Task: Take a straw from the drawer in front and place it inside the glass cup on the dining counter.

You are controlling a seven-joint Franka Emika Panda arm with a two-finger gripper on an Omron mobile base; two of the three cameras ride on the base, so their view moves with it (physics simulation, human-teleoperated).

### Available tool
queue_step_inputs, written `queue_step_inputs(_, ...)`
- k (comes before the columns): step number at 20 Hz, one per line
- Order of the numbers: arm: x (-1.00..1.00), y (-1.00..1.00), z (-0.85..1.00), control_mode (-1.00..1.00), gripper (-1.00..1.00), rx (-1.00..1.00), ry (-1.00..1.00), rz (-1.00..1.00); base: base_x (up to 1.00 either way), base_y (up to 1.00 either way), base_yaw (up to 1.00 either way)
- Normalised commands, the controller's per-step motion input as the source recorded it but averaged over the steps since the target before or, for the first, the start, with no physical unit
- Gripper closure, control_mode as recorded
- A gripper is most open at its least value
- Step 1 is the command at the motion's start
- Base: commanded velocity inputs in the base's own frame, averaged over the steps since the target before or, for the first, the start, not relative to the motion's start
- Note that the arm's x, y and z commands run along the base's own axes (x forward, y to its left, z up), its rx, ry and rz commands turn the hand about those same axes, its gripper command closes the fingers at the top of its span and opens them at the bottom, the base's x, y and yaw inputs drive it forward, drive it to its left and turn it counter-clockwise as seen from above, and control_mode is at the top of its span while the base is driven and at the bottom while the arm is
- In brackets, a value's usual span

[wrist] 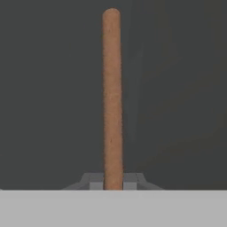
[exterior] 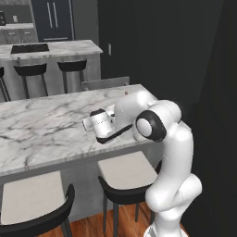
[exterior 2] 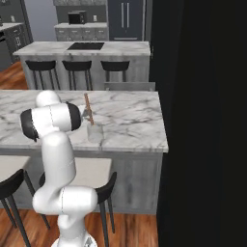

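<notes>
- Hand view: straw (wrist: 111,97) is pinched between the gripper (wrist: 113,181) fingertips, kept lengthwise for insertion.
- Right base view: straw is held near-upright above glass cup (exterior 2: 95,133) on dining counter (exterior 2: 135,120).

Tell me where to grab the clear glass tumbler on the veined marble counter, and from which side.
Grip the clear cylindrical glass tumbler across its straight side wall, probably coming in level from the near edge of the white-grey marble counter. It stands upright close to that edge. The gripper is shut on the thin orange-brown straw.
</notes>
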Motion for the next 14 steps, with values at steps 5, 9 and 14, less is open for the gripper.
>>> queue_step_inputs(5,-0.06,-0.03,0.01,-1.00,1.00,-0.01,-0.07,-0.08,0.00,0.00,0.00)
queue_step_inputs(9,0.18,0.00,0.00,-1.00,1.00,-0.01,-0.05,-0.07,0.00,0.00,0.00)
queue_step_inputs(14,0.10,0.00,-0.19,-1.00,1.00,0.00,-0.03,-0.03,0.00,0.00,0.00)
